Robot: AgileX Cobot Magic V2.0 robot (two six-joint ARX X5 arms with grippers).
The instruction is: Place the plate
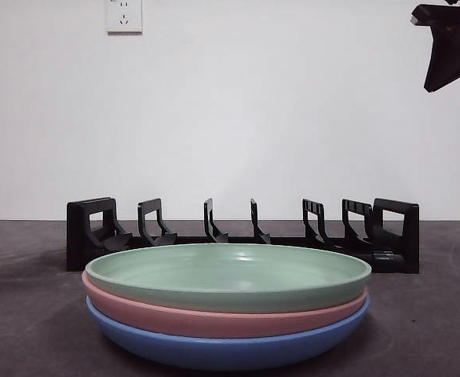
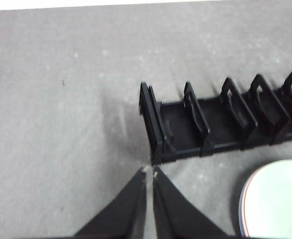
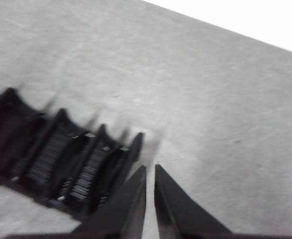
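Note:
Three plates lie stacked at the front of the table: a green plate (image 1: 228,275) on top, a pink plate (image 1: 214,318) under it and a blue plate (image 1: 226,349) at the bottom. Behind them stands a black slotted plate rack (image 1: 242,232), with nothing in its slots. My left gripper (image 2: 149,173) is shut, hovering above the table just off one end of the rack (image 2: 220,119); an edge of the plate stack (image 2: 275,199) shows nearby. My right gripper (image 3: 150,169) is shut too, above the other end of the rack (image 3: 61,154). One arm's black tip (image 1: 450,43) shows at the front view's top right.
A white wall with a power socket (image 1: 124,14) rises behind the dark grey table (image 1: 34,314). Bare table surface lies on both sides of the rack and the stack.

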